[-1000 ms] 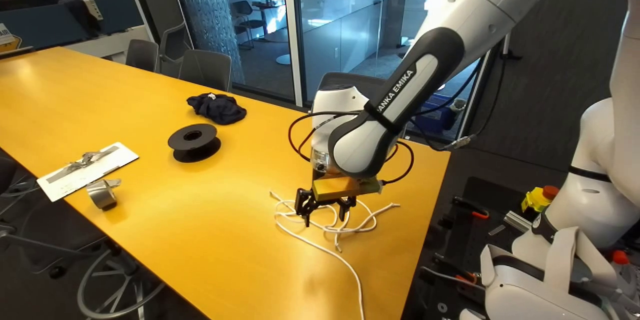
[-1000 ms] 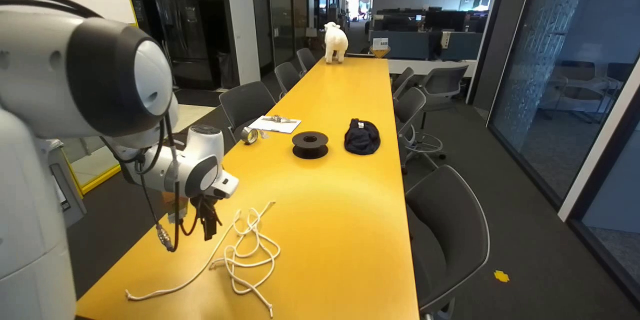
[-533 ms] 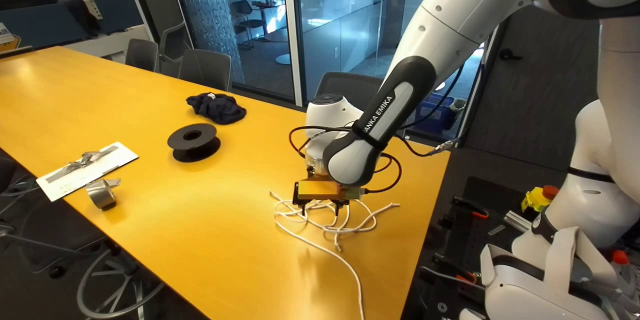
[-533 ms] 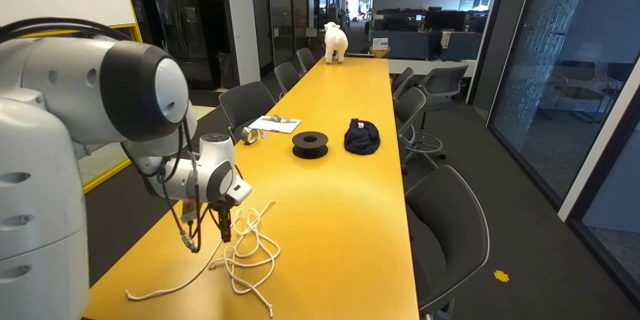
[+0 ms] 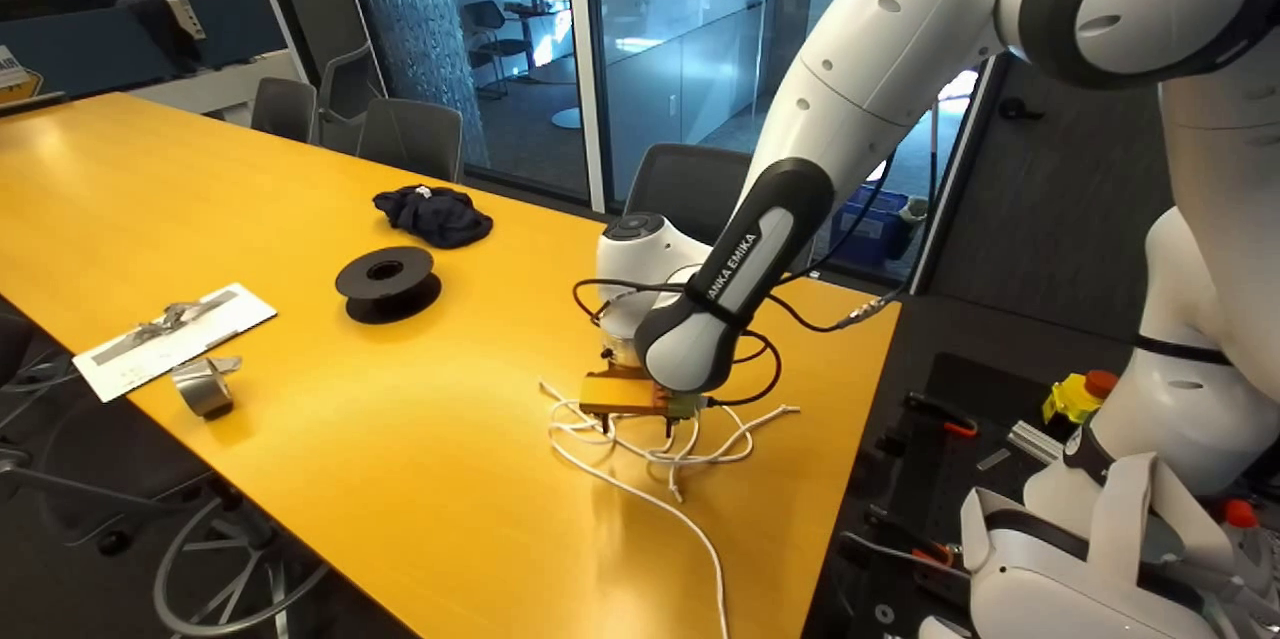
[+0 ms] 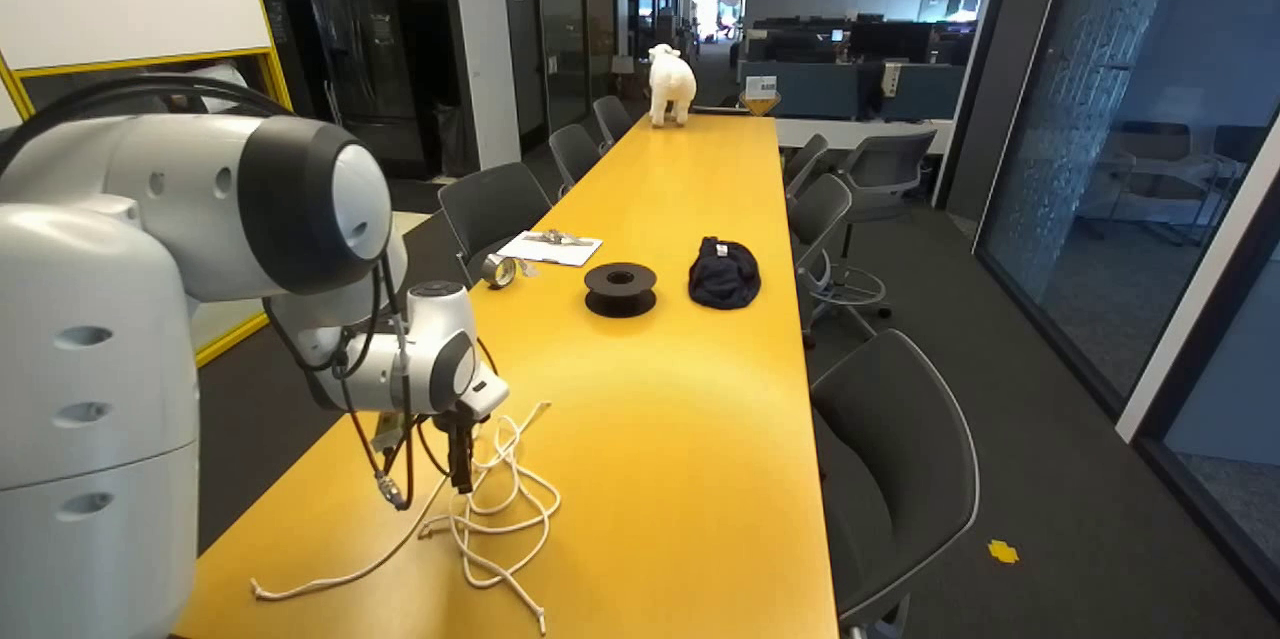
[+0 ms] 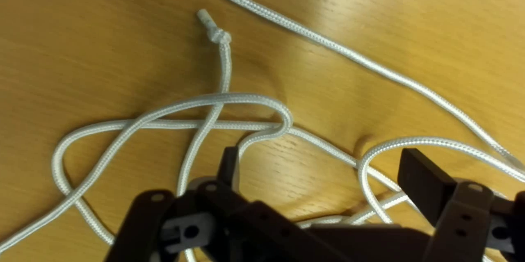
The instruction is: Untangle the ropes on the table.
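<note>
In the wrist view, a black two-fingered pincer [image 7: 320, 165], with jaws spread widely just over thin white braided ropes [image 7: 242, 97], with parts of them visible in the gap and with contact impossible to judge. Below the pincer and to both sides of it, loops and crossings of the ropes, lying on a long glossy yellow-orange surface [image 5: 450, 459], near its short edge, and partly hidden behind the pincer. Near one crossing there, a knotted end; mostly apart from the loops, one long curved strand. In both exterior views, a strand stretching well away from the tangle. Above the pincer, a jointed white robot arm [image 5: 870, 59] with black covers, bent downwards over the surface. Farther along the surface, well apart from the ropes, a round black flanged spool [image 6: 620, 290], between a dark navy, cap-like cloth piece [image 6: 724, 279] and a silvery grey tape roll [image 5: 205, 391]. Just beside the tape roll, near the long edge, a flat white board [image 5: 180, 346] with a crumpled silvery strip [image 5: 172, 318] on it. At the far end, in an exterior view, a white woolly animal figure [image 6: 672, 87]. Along both long sides, dark grey chairs [image 6: 910, 449].
</note>
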You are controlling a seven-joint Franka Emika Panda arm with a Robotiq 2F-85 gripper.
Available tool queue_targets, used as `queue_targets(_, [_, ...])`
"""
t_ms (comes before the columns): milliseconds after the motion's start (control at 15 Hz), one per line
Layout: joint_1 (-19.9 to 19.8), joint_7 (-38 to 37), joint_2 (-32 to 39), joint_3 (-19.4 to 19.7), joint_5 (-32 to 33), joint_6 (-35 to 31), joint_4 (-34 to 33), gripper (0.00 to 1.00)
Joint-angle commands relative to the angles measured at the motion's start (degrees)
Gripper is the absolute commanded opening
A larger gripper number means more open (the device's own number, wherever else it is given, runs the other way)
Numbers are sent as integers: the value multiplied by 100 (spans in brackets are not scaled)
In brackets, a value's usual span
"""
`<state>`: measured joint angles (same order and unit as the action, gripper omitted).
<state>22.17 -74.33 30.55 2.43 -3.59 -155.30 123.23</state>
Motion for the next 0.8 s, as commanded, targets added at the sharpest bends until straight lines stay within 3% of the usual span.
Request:
queue_targets(0, [92, -336, 324, 146, 175, 136, -411, 100])
queue_targets(733, [-7, -188, 870, 200, 202, 263, -955, 100])
